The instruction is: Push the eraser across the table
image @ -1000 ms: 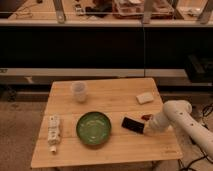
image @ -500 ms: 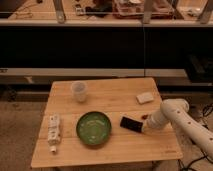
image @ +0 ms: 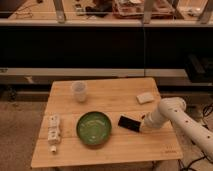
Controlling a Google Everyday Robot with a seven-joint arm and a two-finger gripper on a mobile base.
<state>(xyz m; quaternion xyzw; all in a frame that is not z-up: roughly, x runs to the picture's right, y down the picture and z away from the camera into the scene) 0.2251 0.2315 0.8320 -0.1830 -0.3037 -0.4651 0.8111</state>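
Observation:
The eraser (image: pixel 129 122), a flat black rectangular block, lies on the light wooden table (image: pixel 110 97) just right of the green bowl (image: pixel 93 128). My gripper (image: pixel 145 123), at the end of the white arm coming in from the right, sits at the eraser's right end, touching or nearly touching it. The fingertips are hidden behind the arm's end.
A clear plastic cup (image: pixel 79 91) stands at the back left. A small white block (image: pixel 145 98) lies at the back right. A white bottle-like object (image: pixel 53 131) lies at the left edge. A dark shelf unit stands behind the table.
The arm has moved left, and the eraser has slid left with it, closer to the green bowl.

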